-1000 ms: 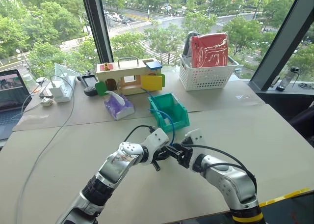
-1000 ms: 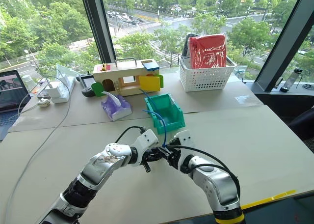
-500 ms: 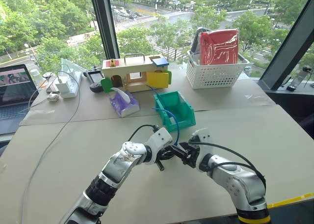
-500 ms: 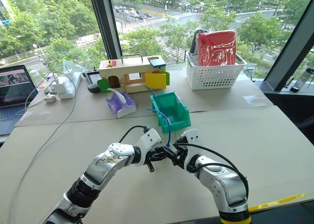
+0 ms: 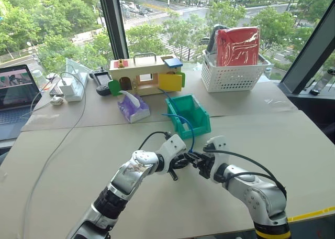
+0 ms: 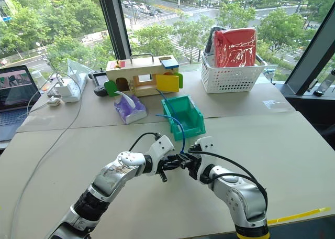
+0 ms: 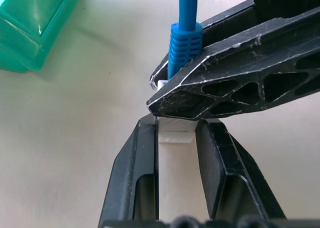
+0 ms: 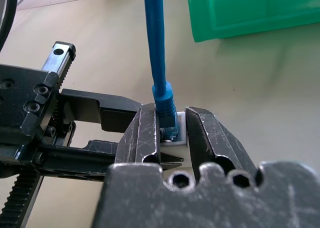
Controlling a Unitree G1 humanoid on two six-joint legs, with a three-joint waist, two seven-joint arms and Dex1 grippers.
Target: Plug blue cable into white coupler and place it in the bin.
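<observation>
Nearest us, our left gripper point(image 7: 176, 138) clamps the white coupler point(image 7: 175, 133) while our right gripper point(image 8: 167, 128) pinches it around the seated blue cable point(image 8: 156, 53) boot. We should confirm the latch, then carry both together, without tugging, to the bin point(image 5: 192, 113) just beyond.

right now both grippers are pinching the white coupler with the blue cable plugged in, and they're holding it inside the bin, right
Not inside the bin. Both the left gripper and right gripper pinch the white coupler with the blue cable plugged in, but over the table, apart from the bin, nearer the robot. The left eye view shows it.
</observation>
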